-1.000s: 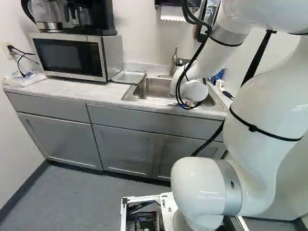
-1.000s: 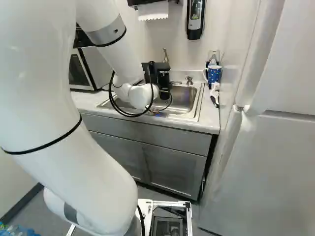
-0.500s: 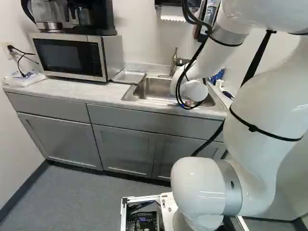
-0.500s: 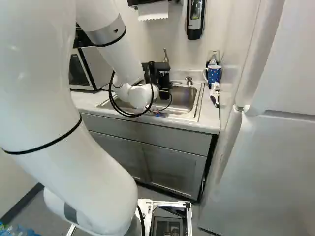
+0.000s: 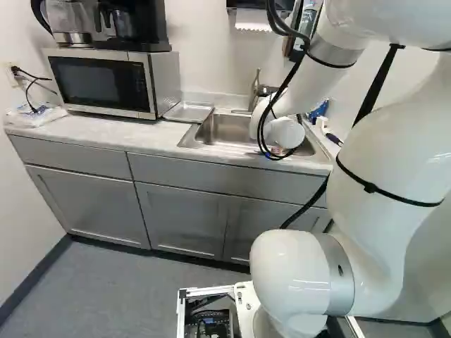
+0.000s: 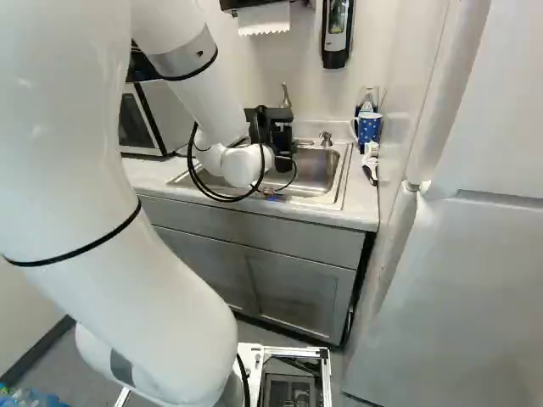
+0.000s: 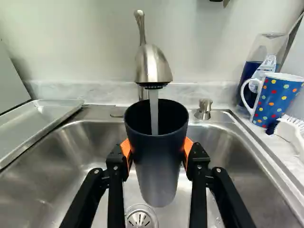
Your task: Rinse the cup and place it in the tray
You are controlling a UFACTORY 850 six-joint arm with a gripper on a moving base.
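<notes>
Left base view, tray (image 5: 189, 111) lies on the surface (image 5: 106, 134) between microwave (image 5: 102, 84) and sink (image 5: 229, 129); probably put there as a short carry from the basin. Wrist view, cup (image 7: 156, 166): dark, mouth up over the basin, under the running faucet (image 7: 151, 64). Water stream (image 7: 154, 111) enters the mouth, so the pose presumably serves to rinse the inside. End effector (image 7: 157, 154) grasps the cup from two opposite sides by its orange pads, leaving the mouth clear for the water. Dotted mug (image 7: 275, 102) stands beyond the sink's rim, by a brush (image 7: 290, 132); likely not part of the job.

Obscured: cup's inner floor too dark, water level unknown. Drain (image 7: 140, 218) partly behind the cup and cut off. Arm (image 5: 282, 91) hides the cup in the left base view.
</notes>
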